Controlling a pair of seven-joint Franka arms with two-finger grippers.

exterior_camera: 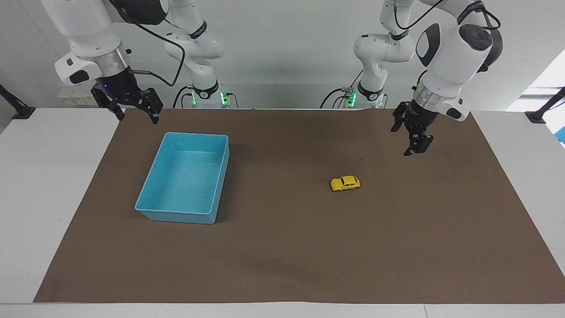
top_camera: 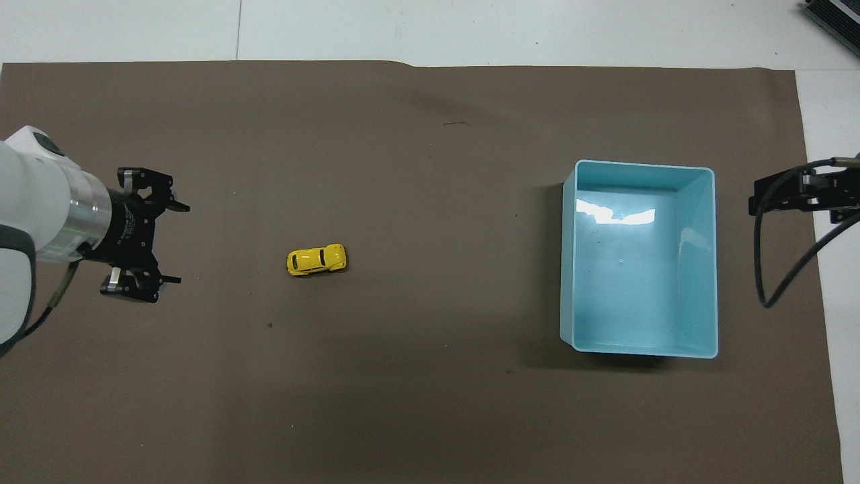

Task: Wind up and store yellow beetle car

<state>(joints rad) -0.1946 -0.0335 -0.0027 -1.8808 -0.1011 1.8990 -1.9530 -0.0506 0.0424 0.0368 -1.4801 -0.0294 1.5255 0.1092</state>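
Observation:
The yellow beetle car [exterior_camera: 345,183] stands on its wheels on the brown mat, alone and untouched; it also shows in the overhead view [top_camera: 316,259]. The light blue bin [exterior_camera: 176,216] sits empty toward the right arm's end of the table, seen from above in the overhead view [top_camera: 568,269]. My left gripper [exterior_camera: 404,140] hangs open and empty over the mat, apart from the car, toward the left arm's end; it also shows in the overhead view [top_camera: 177,243]. My right gripper [exterior_camera: 137,117] waits open and empty above the mat's edge beside the bin.
The brown mat [exterior_camera: 282,256] covers most of the white table. A black cable [top_camera: 772,269] loops from the right gripper [top_camera: 793,191] beside the bin. A dark object [top_camera: 833,17] lies at the table's corner.

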